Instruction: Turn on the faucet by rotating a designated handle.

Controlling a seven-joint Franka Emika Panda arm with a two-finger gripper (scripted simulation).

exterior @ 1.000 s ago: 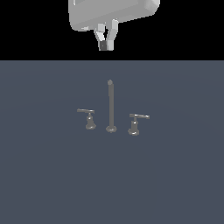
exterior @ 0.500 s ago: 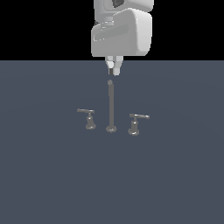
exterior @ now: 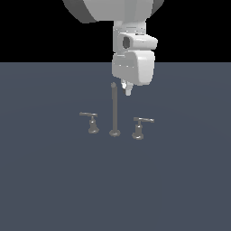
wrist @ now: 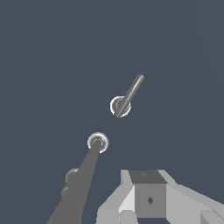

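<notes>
Fingers (exterior: 128,89): state cannot be told; gripper (exterior: 127,91) hangs above the faucet (exterior: 114,110). Handle (exterior: 140,127): on the exterior view's right, untouched.

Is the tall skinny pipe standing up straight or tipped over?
Standing up straight. In the exterior view the spout post rises vertically from its round foot on the floor, between the two lever handles, with the gripper hanging beside its top.

Bare slate-blue ground under a black backdrop

A flat, matte grey-blue floor (exterior: 54,189) fills the lower part of the exterior view, meeting a plain black background (exterior: 31,31) at a straight horizon (no texture or markings on either); the wrist view shows the same floor.
</notes>
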